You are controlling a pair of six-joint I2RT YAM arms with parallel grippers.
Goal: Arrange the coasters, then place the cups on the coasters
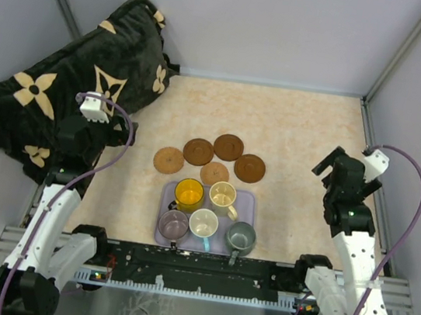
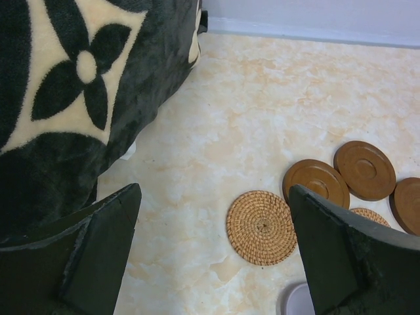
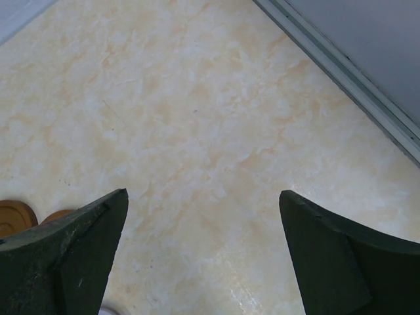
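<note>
Several round coasters lie in a loose cluster mid-table: a woven one (image 1: 168, 159) at the left, dark wooden ones (image 1: 198, 151) (image 1: 228, 147) behind it. Just in front, a lavender tray (image 1: 250, 202) holds several cups, among them yellow (image 1: 188, 193), cream (image 1: 223, 195) and grey-green (image 1: 240, 237). My left gripper (image 1: 102, 123) hovers open left of the cluster, beside the blanket. In the left wrist view its jaws (image 2: 214, 190) stand wide apart, with the woven coaster (image 2: 261, 227) on the table beyond them. My right gripper (image 1: 333, 165) (image 3: 202, 193) is open over bare table at the right.
A dark blanket with cream flower shapes (image 1: 72, 83) is heaped in the back left corner, close to my left arm. Grey walls enclose the table on three sides. The tray's corner (image 2: 296, 302) shows at the bottom of the left wrist view.
</note>
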